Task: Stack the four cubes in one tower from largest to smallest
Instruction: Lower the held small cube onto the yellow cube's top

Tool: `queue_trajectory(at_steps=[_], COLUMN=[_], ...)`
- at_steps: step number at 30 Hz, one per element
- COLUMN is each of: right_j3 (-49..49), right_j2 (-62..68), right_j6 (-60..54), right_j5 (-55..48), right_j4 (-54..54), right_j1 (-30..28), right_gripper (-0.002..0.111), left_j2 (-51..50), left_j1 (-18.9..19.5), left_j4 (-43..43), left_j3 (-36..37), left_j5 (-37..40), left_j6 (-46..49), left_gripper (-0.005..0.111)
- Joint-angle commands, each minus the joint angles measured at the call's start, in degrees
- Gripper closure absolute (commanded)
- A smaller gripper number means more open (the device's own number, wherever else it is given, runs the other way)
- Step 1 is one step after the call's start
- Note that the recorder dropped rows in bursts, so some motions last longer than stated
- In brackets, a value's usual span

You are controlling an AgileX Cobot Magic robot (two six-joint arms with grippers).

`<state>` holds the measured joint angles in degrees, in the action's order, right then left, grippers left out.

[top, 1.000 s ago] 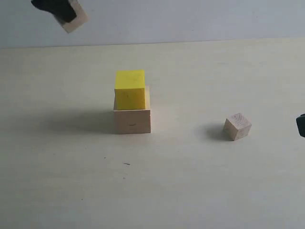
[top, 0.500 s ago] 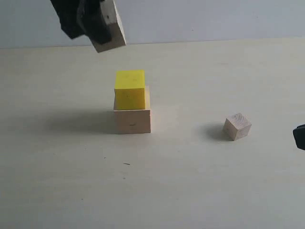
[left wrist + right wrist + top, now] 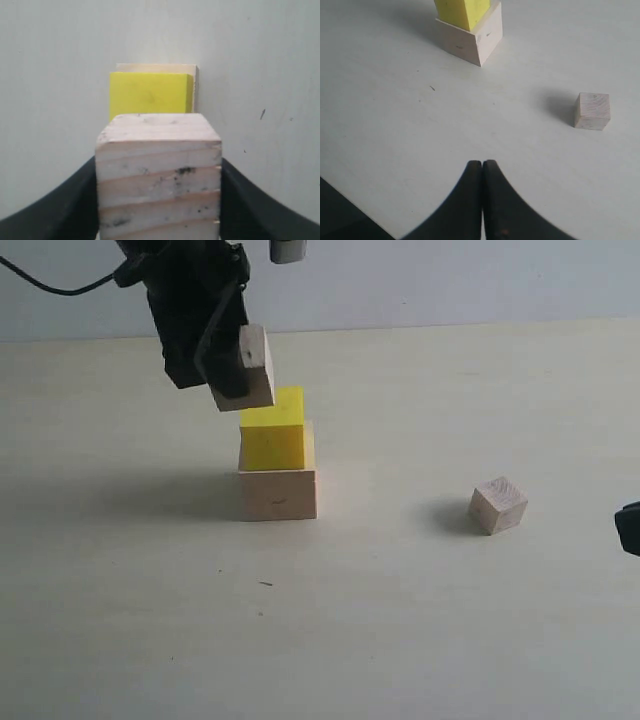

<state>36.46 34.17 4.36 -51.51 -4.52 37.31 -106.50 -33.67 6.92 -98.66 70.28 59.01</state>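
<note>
The left tool (image 3: 226, 360) is pinching the small brownish cube (image 3: 252, 368), holding it tilted in the air right by the top of the yellow cube (image 3: 273, 438). That one's sitting on the large pale cube (image 3: 278, 493), mid-worktop (image 3: 400, 620). The smallest cube (image 3: 498, 505) is lying alone toward the right edge. The right tool (image 3: 482, 200) is hovering with its jaws pressed together, gripping nothing.

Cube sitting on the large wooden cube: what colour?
Bright yellow cube, clearest in the exterior view.
</note>
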Motion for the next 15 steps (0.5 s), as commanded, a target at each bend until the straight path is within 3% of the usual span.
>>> queue_trajectory(at_steps=[1, 15], right_j3=[-0.24, -0.24], right_j2=[-0.17, -0.17], right_j6=[-0.35, -0.17], right_j5=[0.28, 0.28], right_j4=[-0.01, -0.81], right_j1=[0.01, 0.01], right_gripper=[0.108, 0.108], left_j2=[-1.15, -2.89], left_j1=[-0.14, 0.31], left_j4=[0.80, 1.18], left_j3=[0.07, -0.94], left_j5=[-0.59, -5.38], left_j6=[0.86, 3.79], left_gripper=[0.107, 0.107])
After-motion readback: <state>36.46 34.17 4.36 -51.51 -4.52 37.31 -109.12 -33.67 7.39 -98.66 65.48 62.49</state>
